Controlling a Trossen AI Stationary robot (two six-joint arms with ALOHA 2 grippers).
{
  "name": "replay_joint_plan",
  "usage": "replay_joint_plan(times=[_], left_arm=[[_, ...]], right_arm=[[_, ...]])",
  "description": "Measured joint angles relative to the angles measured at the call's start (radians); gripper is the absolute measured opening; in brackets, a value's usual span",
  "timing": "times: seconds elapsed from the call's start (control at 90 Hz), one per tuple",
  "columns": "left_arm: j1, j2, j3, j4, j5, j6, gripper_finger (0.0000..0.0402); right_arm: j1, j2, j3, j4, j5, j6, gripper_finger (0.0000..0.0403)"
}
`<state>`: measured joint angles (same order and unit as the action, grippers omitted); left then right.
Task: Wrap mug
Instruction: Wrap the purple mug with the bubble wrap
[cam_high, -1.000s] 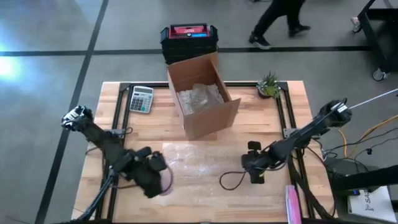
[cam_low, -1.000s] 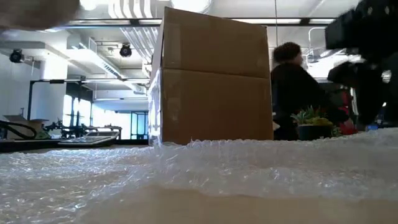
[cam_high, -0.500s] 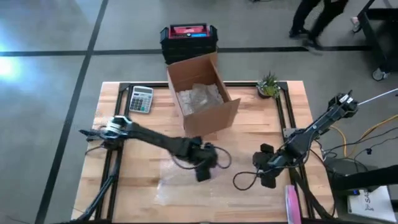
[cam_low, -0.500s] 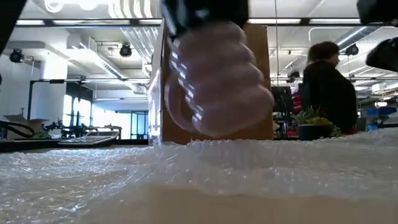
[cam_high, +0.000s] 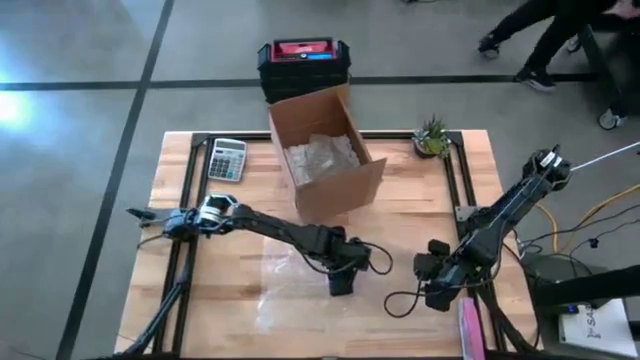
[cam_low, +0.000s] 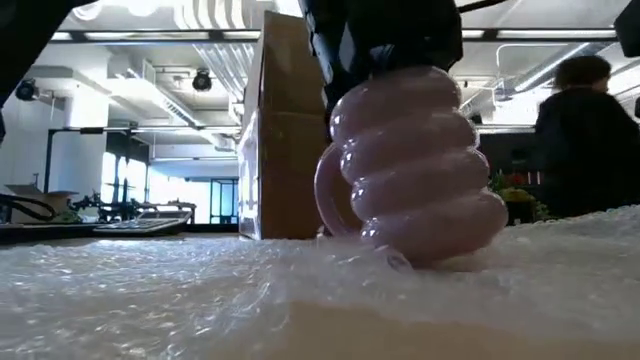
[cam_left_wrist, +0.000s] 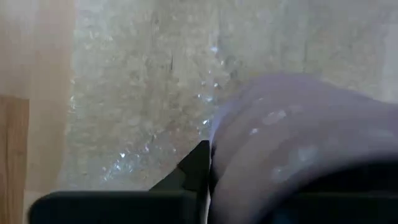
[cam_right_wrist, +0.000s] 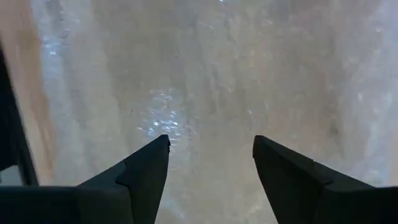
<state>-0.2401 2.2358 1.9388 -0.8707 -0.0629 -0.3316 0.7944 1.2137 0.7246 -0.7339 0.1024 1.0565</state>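
We're seeing the left pincer (cam_high: 342, 277) gripping the pink ribbed mug (cam_low: 415, 170), which is sitting upright on the bubble wrap (cam_low: 200, 290) mid-surface; the right pincer (cam_right_wrist: 211, 155) is hanging released over the wrap's right edge.

We see box (cam_high: 326, 152) blocking tabletop (cam_high: 180, 180) middle at far edge, calculator (cam_high: 227, 159) near far left corner, plant (cam_high: 432, 137) near far right corner. Mug (cam_low: 415, 170) stands on bubble wrap (cam_high: 300, 280) mid-table, left gripper (cam_high: 341, 277) on top, its arm stretched across left half. Right gripper (cam_high: 432, 282), fingers apart, sits near right edge, cable loop (cam_high: 402, 303) beside it. We find open wood between box and mug, also along near left edge.
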Motion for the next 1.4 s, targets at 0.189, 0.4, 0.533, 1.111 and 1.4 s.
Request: replay_joint_plan(times=[0.189, 0.4, 0.533, 1.111, 1.4], left_arm=[[0.002, -0.004, 0.023, -0.046, 0.004, 0.014, 0.0158], [-0.013, -0.060, 0.065, -0.214, -0.023, -0.033, 0.0231], [-0.053, -0.105, 0.011, -0.338, -0.076, -0.098, 0.0251], [-0.067, -0.326, -0.386, 0.039, -0.090, -0.152, 0.0214], [-0.068, -0.373, -0.373, 0.050, -0.098, -0.140, 0.0220]], right_arm=[[0.000, -0.001, 0.000, 0.006, -0.001, 0.000, 0.0231], [0.002, -0.014, 0.000, -0.008, -0.110, 0.038, 0.0252], [0.034, -0.001, -0.007, -0.052, -0.130, 0.085, 0.0253], [0.078, 0.190, -0.085, 0.010, -0.149, 0.045, 0.0200], [0.078, 0.181, -0.072, 0.013, -0.101, -0.027, 0.0119]])
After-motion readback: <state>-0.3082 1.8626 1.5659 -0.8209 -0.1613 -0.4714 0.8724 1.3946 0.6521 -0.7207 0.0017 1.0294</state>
